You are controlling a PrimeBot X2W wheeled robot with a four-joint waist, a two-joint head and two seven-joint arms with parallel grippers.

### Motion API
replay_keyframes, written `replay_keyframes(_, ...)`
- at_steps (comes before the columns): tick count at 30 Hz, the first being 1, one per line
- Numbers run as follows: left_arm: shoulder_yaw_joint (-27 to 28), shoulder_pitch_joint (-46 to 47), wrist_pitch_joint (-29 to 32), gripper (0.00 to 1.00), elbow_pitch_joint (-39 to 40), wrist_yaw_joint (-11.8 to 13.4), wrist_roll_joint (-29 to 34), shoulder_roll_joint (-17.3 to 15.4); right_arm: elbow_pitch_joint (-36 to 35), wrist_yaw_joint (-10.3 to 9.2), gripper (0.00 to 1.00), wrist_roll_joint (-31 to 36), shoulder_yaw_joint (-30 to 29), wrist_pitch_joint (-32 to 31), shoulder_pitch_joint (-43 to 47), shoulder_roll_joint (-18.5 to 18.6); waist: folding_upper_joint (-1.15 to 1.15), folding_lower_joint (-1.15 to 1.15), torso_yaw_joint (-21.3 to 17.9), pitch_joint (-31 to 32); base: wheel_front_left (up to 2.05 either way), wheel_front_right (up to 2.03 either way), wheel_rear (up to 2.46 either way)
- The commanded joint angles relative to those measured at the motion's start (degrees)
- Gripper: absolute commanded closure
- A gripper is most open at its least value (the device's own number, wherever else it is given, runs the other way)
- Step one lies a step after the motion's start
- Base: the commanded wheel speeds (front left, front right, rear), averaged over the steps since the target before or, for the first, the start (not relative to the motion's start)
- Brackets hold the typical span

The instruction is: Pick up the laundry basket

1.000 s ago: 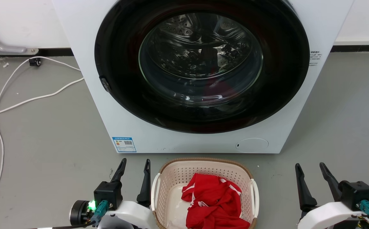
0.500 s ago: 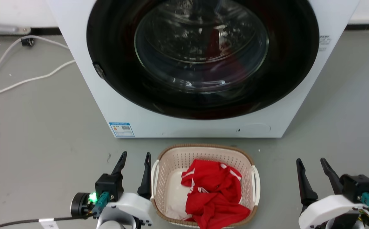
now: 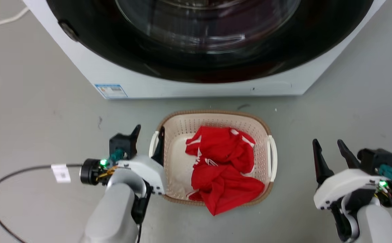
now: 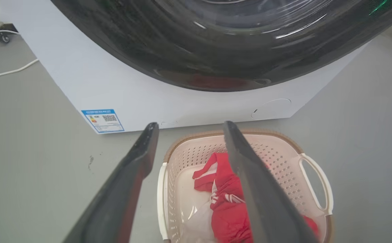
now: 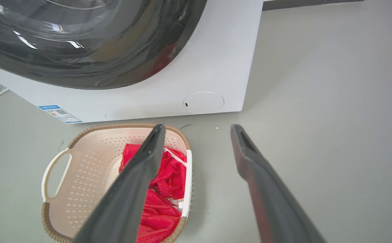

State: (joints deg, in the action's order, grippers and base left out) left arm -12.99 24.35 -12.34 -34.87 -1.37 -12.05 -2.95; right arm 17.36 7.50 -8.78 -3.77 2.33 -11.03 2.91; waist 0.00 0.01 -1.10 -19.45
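Counting one laundry basket (image 3: 212, 113), one red garment (image 3: 223, 162) | left claw (image 3: 150, 128) spread | right claw (image 3: 327, 141) spread

The left gripper (image 4: 190, 125) hangs with its two dark fingers spread wide astride one white side handle of the laundry basket (image 4: 196, 153), one finger over the grey floor (image 4: 30, 168), the other above the basket's left rim, the white washer (image 4: 114, 84) just beyond.
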Motion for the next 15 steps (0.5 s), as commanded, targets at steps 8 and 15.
replay_keyframes(8,0.15,12.53,6.2,0.0,-15.26,-2.57,-2.14,-1.11,14.7,-0.02,0.0,-1.4,2.94,-0.44,-11.65,-0.05,0.0,-0.01,-2.28,-11.65,0.0,0.0,0.0)
replay_keyframes(15,0.56,20.91,9.17,0.0,-26.72,-3.56,-3.44,-2.82,28.65,-0.02,0.0,-3.95,9.11,-0.04,-21.98,-0.02,0.0,-0.01,-3.91,-19.37,0.0,0.0,0.0)
